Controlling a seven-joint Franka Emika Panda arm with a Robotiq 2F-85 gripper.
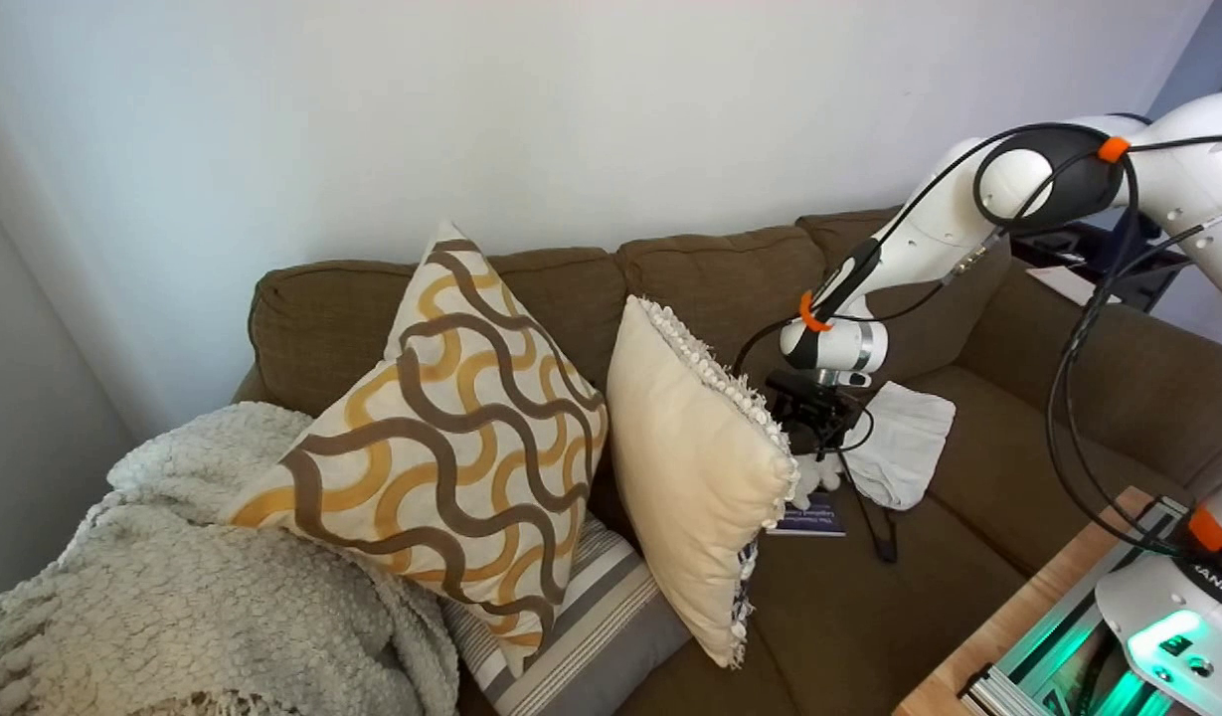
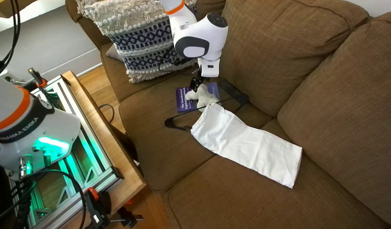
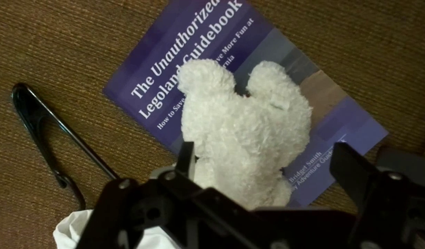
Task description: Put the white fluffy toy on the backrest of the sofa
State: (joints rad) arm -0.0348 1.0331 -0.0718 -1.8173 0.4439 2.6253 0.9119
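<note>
The white fluffy toy (image 3: 243, 131) lies on the book (image 3: 257, 48), nearer the back edge of the bench (image 2: 157, 149) than its front. The pincer (image 3: 264, 152) hangs spread above; I'd centre it over the toy, lower it astride the toy and squeeze gently.

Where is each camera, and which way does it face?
In an exterior view: high, before the sofa, facing its backrest; robot arm and base at picture right.
In an exterior view: high, looking down along the seat; arm at top, base left.
Wrist view: on the arm's end, facing the toy and book; of the arm, only the tool shows.
Both exterior views share sofa, arm, base, toy, book.
</note>
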